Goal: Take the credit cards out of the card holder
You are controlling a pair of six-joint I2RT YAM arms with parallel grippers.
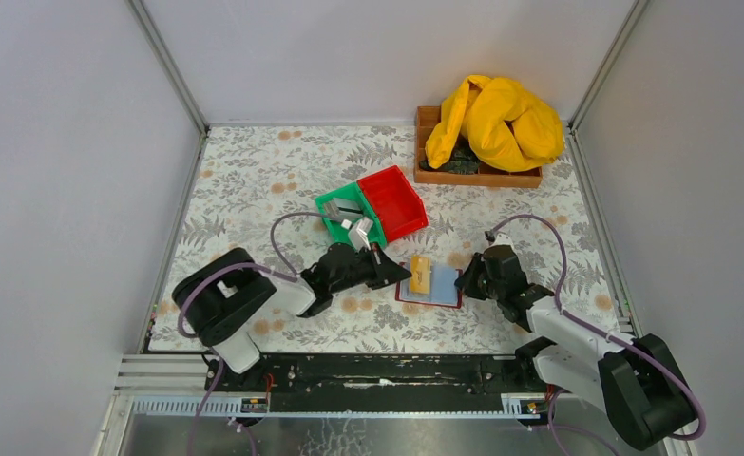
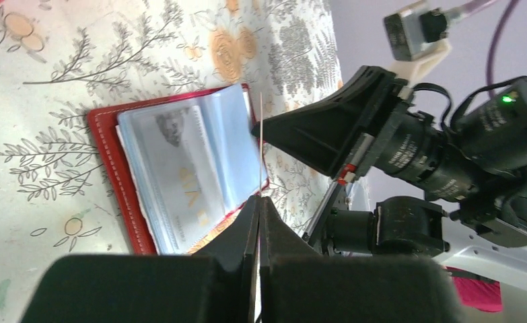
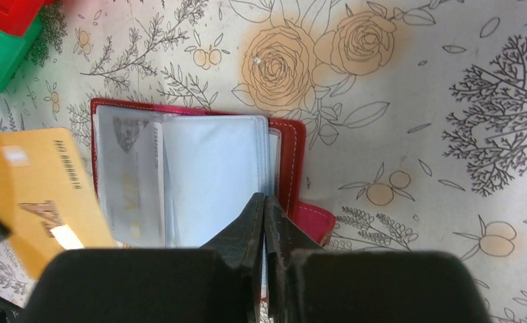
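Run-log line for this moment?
left end effector: shut on gold card, above card holder | right end effector: shut on card holder | remaining: sleeved card

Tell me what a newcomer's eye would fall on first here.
The bright yellow cloth heaped in the wooden tray at the far right corner grabs attention first. Next come the red bin and green bin, side by side mid-table. Just nearer, the open card holder lies between both arms, the left gripper pinching a gold card over it and the right gripper shut on its edge.
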